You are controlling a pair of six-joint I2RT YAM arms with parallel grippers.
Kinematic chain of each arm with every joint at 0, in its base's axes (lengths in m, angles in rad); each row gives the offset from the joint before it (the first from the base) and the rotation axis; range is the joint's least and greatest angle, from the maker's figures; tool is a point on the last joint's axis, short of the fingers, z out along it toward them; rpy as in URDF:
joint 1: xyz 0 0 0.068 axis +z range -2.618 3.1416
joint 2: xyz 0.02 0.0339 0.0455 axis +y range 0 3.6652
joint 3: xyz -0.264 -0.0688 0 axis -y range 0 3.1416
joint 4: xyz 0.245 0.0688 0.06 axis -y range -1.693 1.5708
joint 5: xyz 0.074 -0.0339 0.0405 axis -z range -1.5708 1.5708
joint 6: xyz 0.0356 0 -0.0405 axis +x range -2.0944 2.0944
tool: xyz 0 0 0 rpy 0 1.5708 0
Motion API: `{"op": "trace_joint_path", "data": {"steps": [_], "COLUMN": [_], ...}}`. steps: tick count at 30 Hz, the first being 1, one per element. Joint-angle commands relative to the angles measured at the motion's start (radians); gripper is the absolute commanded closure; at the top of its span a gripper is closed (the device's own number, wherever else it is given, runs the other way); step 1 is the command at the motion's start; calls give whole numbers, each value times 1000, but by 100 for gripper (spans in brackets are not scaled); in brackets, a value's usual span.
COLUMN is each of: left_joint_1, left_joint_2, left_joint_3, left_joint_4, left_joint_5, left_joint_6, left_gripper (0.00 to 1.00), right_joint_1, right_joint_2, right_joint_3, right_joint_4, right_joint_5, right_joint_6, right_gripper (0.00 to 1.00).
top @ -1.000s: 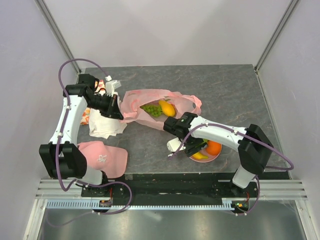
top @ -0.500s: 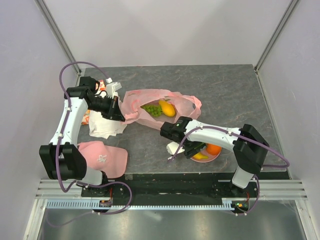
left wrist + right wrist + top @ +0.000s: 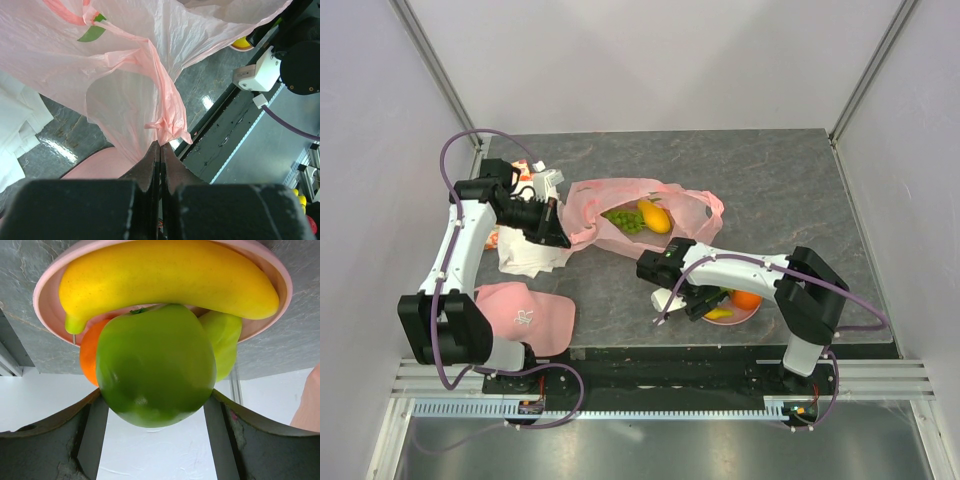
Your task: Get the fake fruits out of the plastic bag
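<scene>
The plastic bag [image 3: 620,200] lies open at mid-table, a yellow mango [image 3: 654,215] and a green bunch [image 3: 624,221] showing through it. My left gripper [image 3: 560,232] is shut on the bag's twisted handle [image 3: 165,127] at its left end, jaw tips [image 3: 160,145] pressed together on the film. My right gripper [image 3: 703,300] hangs over the pink plate [image 3: 752,312], shut on a green apple [image 3: 156,371] that fills the gap between its fingers. On the plate [image 3: 45,310] lie a banana [image 3: 170,275], an orange [image 3: 89,357] and a paler green fruit [image 3: 226,340].
A pink cap with a logo [image 3: 525,315] lies at the near left. White cloth [image 3: 532,252] and a fruit-printed cloth [image 3: 492,235] sit under my left arm. The table's near edge and the rail [image 3: 660,355] run just below the plate.
The right arm's forearm has swung left and nearer while its gripper stayed over the plate. The left gripper has kept its hold on the bag with barely any shift.
</scene>
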Motion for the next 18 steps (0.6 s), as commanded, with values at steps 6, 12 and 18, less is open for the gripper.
{"op": "trace_joint_path", "data": {"steps": [6,12,18], "left_joint_1": [1,-1,-1], "left_joint_2": [-37,-34,-29], "left_joint_3": [4,4,31], "left_joint_4": [15,22,25], "left_joint_5": [39,54,59], "left_joint_6": [-17,-24,-29], "left_gripper": [98,99,98], "right_joint_1": [13,16,10], "right_joint_2": [12,-16,-11], "right_joint_3": [22,115,376], "right_joint_4": [16,-20,-81], "right_joint_5": [-17,-31,-76], "right_joint_6": [47,46,55], "right_gripper": [2,2,2]}}
